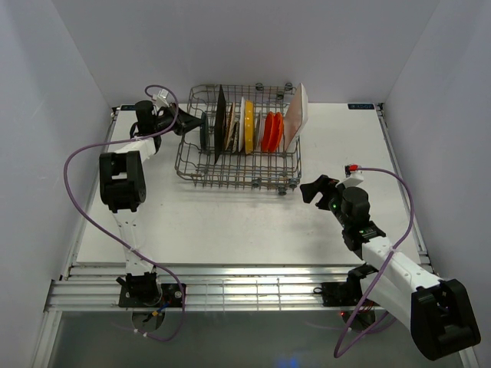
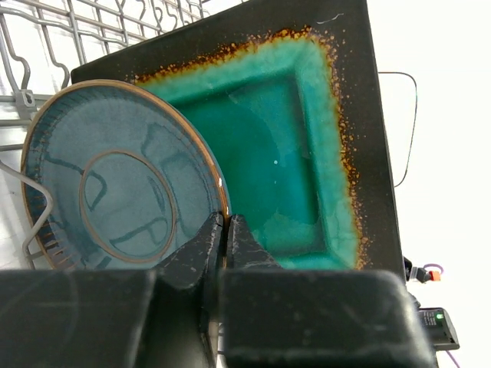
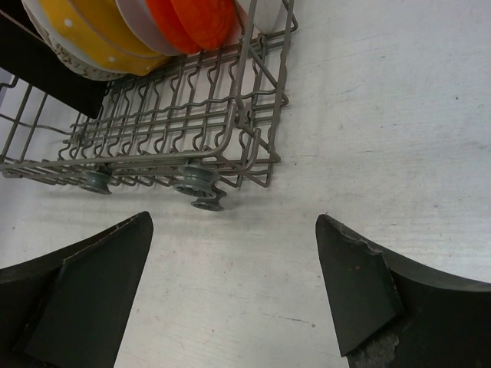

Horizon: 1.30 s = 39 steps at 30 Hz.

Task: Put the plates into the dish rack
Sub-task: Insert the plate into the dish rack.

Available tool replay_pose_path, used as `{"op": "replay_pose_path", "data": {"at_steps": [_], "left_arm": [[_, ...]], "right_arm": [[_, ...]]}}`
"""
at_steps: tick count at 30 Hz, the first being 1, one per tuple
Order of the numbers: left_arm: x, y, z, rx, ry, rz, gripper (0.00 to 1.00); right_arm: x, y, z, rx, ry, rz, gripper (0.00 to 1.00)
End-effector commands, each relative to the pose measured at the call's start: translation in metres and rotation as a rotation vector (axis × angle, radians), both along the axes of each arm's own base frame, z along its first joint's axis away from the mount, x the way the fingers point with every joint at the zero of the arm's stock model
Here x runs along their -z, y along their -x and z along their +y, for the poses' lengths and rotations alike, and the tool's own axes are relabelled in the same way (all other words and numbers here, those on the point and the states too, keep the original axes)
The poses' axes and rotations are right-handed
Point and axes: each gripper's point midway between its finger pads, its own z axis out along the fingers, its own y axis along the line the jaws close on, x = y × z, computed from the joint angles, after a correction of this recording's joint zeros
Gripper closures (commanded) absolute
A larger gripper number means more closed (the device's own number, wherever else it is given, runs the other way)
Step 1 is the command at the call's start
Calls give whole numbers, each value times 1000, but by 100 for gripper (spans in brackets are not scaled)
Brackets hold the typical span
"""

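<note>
My left fingers point(image 2: 225, 230) are closed tight on the upper rim of the dark teal plate point(image 2: 115, 184). In the left wrist view this round plate stands on its edge in the left half of the frame. Directly behind it stands the square teal plate point(image 2: 291, 153) with its brown speckled rim. Grey wires of the dish rack point(image 2: 46, 46) show at the upper left.

In the top view the dish rack point(image 1: 230, 182) sits on the bench point(image 1: 230, 230) in the upper middle of the frame. The plate I hold is at its left end. To the right of it stand more plates on edge, among them a yellow plate point(image 1: 248, 126), an orange-red plate point(image 1: 270, 132) and, at the right end, a white rectangular plate point(image 1: 298, 115) that leans to the right.

My right fingers point(image 1: 311, 190) are wide apart and hold nothing. They hang over the bare bench near the lower right corner of the rack.
</note>
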Motion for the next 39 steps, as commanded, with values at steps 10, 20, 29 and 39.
{"op": "replay_pose_path", "data": {"at_steps": [10,20,29,39], "left_arm": [[-32,10,-5,33,3,-93,60],[-43,18,-6,28,4,-116,45],[-58,31,5,-12,1,-140,36],[-61,35,28,-99,27,-131,2]], "right_arm": [[-12,-6,1,0,-6,-44,7],[-12,-6,1,-2,-5,-44,7],[-12,-6,0,6,-2,-45,8],[-15,-6,-3,15,6,-59,9]]}}
